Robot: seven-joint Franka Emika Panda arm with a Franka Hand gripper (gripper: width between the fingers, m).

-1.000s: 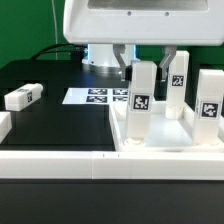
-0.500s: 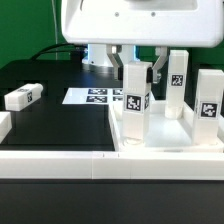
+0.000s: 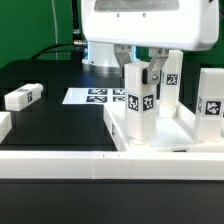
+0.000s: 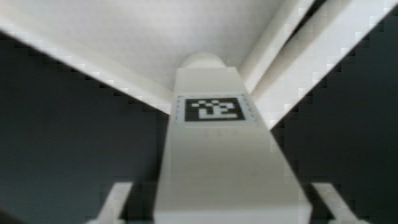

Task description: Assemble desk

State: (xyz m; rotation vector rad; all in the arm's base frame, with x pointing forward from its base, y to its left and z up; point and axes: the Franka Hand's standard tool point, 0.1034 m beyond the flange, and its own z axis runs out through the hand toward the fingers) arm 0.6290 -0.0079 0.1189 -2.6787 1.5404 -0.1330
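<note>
The white desk top [image 3: 183, 139] lies tray-like at the exterior view's right, its rim [image 4: 107, 72] crossing the wrist view. My gripper [image 3: 141, 72] is shut on a square white leg [image 3: 138, 102] that stands upright at the top's near left corner. In the wrist view that leg [image 4: 222, 150] runs away from the camera with its tag facing up, between my gripper [image 4: 222, 208] fingers [image 4: 118, 204]. Two more tagged legs [image 3: 171, 84] [image 3: 211, 106] stand upright in the top. Another leg [image 3: 22, 97] lies loose at the left.
The marker board [image 3: 92, 97] lies flat behind the desk top. A long low white rail [image 3: 60, 160] runs along the front edge. A further white part [image 3: 3, 125] shows at the far left. The arm's white body [image 3: 150, 25] hangs over the desk top.
The arm's body has turned a lot in place. The held leg has turned a lot about its own axis, showing a second face. The grip is unchanged.
</note>
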